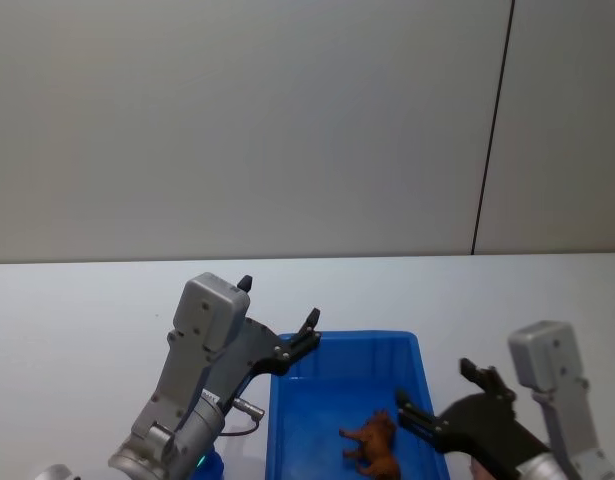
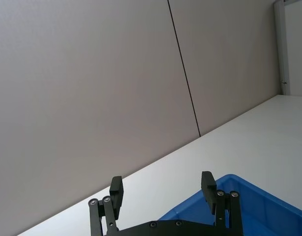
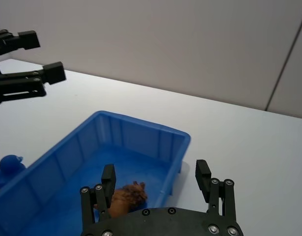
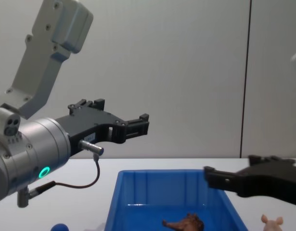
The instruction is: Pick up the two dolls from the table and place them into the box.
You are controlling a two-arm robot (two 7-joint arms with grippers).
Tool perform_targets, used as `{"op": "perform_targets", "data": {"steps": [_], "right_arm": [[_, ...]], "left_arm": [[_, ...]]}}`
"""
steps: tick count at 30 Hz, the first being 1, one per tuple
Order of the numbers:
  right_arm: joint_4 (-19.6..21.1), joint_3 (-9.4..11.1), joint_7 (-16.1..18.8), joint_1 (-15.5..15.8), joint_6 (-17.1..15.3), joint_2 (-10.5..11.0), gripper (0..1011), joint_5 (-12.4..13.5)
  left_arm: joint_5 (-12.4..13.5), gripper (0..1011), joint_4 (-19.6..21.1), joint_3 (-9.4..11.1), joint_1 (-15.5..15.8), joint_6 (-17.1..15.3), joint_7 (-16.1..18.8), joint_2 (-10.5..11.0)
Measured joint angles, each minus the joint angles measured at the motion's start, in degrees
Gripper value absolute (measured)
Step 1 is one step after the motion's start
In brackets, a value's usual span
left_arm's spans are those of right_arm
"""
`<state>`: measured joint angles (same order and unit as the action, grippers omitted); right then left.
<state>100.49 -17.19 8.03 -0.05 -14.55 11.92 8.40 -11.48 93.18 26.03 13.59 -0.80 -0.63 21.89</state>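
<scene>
Head view runs from the white table [image 1: 77, 300] on the left to the right arm at the near right corner. Farthest left among the task's things is the dark blue doll [image 3: 11, 163], which sits on the table just outside the left wall of the box [image 1: 347, 336], toward its near end; whether it touches the wall cannot be told. The left gripper [image 1: 279, 302] hangs in the air by the far left corner of the box, and from the chest it shows raised well above the rim. Its fingers [image 2: 116, 186] are spread wide and released, with nothing between them.

The box is bright blue with ribbed, sloping walls, and it stands in the middle of the table, near the robot. The brown doll [image 1: 375, 445] lies on the box floor toward its near right part, apart from both grippers.

Right of that, the right gripper [image 1: 435, 387] hovers over the right rim of the box, above the brown doll, lower than the left one. Its fingers [image 3: 203, 169] are also parted and grasp nothing. Farther right, in the chest view, a small pink toy [image 4: 272, 222] sits on the table outside the box
</scene>
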Motion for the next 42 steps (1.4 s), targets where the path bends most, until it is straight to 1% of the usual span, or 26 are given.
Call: {"op": "perform_targets", "data": {"steps": [8, 11, 18, 27, 35, 42], "right_arm": [[4.51, 0.91, -5.13, 4.79, -0.04, 2.71, 1001, 0.25], [5.62, 1.21, -6.57, 6.26, -0.15, 3.54, 1001, 0.58], [7.46, 1.84, -8.73, 9.17, -0.24, 5.12, 1001, 1.24], [8.48, 2.27, -10.08, 11.84, -0.26, 6.27, 1001, 1.6], [8.45, 2.22, -10.55, 13.07, -0.63, 6.42, 1001, 1.26], [7.3, 1.91, -10.1, 13.41, -1.21, 6.03, 1001, 0.67]], "left_arm": [[0.0, 1003, 0.0, 0.0, 0.0, 0.0, 0.0, 0.0], [0.0, 1003, 0.0, 0.0, 0.0, 0.0, 0.0, 0.0], [0.0, 1003, 0.0, 0.0, 0.0, 0.0, 0.0, 0.0], [0.0, 1003, 0.0, 0.0, 0.0, 0.0, 0.0, 0.0], [0.0, 1003, 0.0, 0.0, 0.0, 0.0, 0.0, 0.0], [0.0, 1003, 0.0, 0.0, 0.0, 0.0, 0.0, 0.0]]}}
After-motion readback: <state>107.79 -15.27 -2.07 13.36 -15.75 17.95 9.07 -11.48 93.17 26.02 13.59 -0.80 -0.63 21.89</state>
